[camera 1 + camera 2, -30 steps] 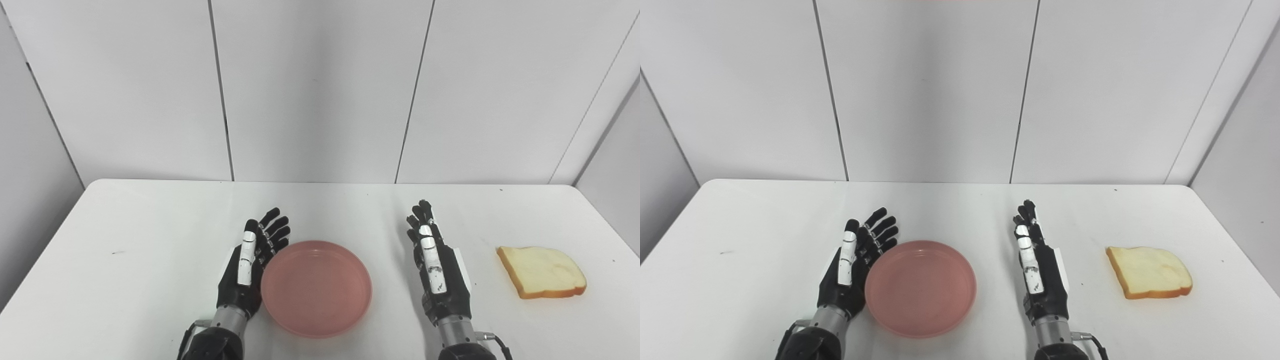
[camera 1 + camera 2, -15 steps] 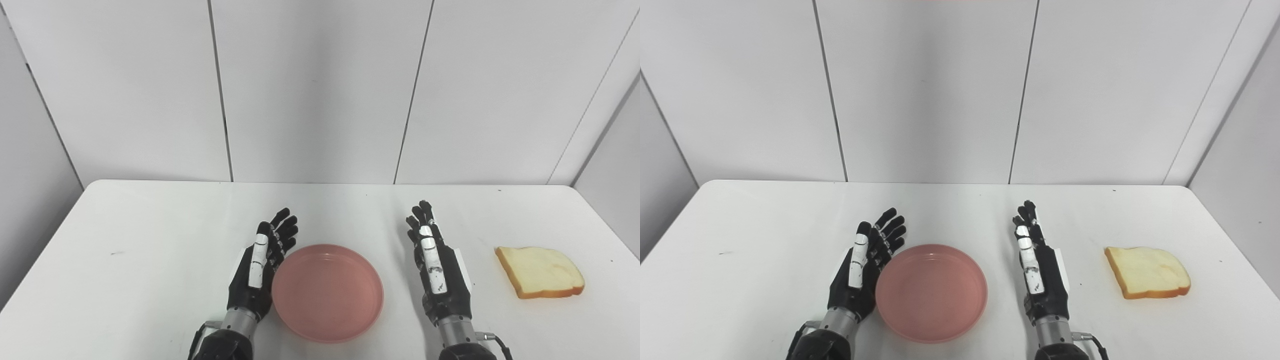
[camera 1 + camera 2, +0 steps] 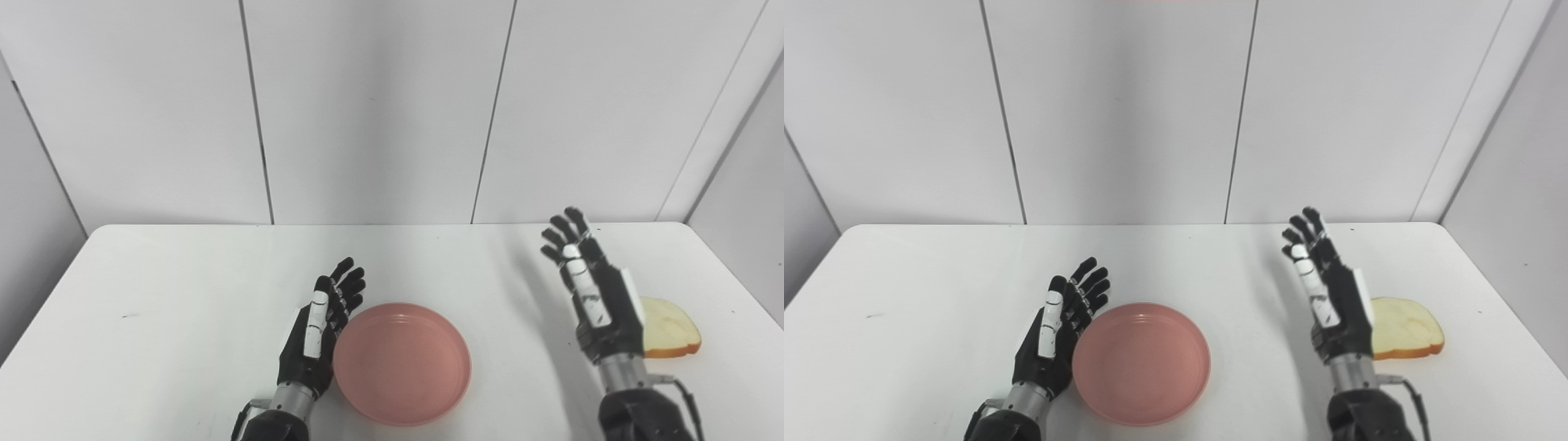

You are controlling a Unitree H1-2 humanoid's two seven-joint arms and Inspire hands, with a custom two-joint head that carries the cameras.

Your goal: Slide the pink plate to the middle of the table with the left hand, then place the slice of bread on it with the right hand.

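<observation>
We see the pink plate (image 3: 402, 362) nearest us on the white table (image 3: 153, 294). Our left hand (image 3: 318, 331), fingers spread and holding nothing, touches its left rim. Right of the plate, our right hand (image 3: 597, 300) is raised, fingers apart and empty, partly hiding the slice of bread (image 3: 670, 331).

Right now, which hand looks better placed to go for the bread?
The right hand. It is open and raised right beside the slice of bread, partly covering it from view. The left hand sits against the pink plate, far from the bread.
</observation>
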